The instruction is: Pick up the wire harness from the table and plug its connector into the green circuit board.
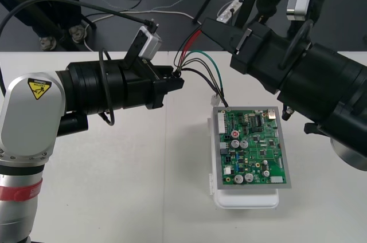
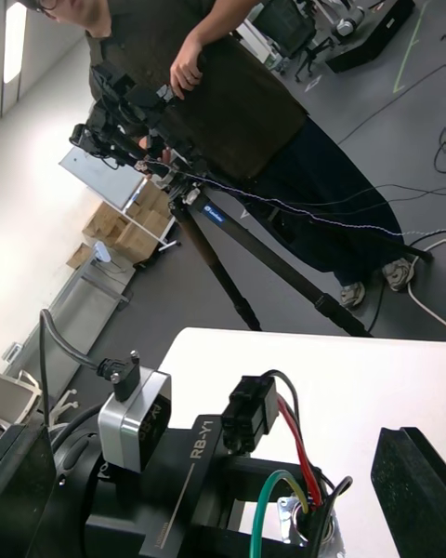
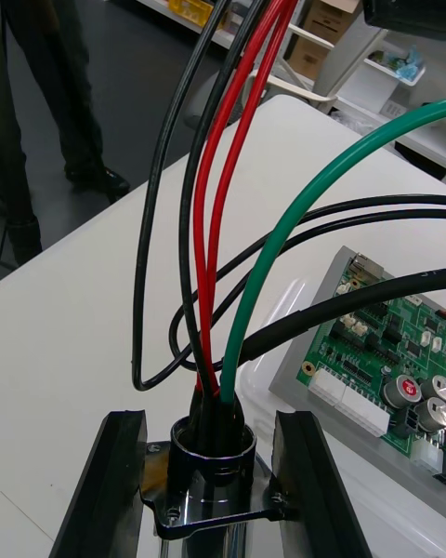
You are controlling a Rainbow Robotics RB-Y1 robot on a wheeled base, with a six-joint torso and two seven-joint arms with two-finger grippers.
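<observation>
My left gripper (image 1: 175, 84) hovers over the table left of the green circuit board (image 1: 251, 147) and is shut on the harness's round metal socket (image 3: 216, 484), which sits between its black fingers (image 3: 111, 488). Red, black and green wires (image 1: 192, 59) arc up from the socket. The red ones rise toward my right gripper (image 1: 202, 28), which reaches in from the right above them with its fingers (image 2: 413, 488) far apart, holding nothing. The green and black wires drop to the board's far-left corner (image 1: 218, 101). I cannot tell whether the plug sits in the board.
The board rests on a white base (image 1: 246, 200) right of the table's middle. My right arm's thick dark links (image 1: 309, 77) hang over the table's right side, close to the board's far-right corner. Bare table (image 1: 143, 185) lies left of and in front of the board.
</observation>
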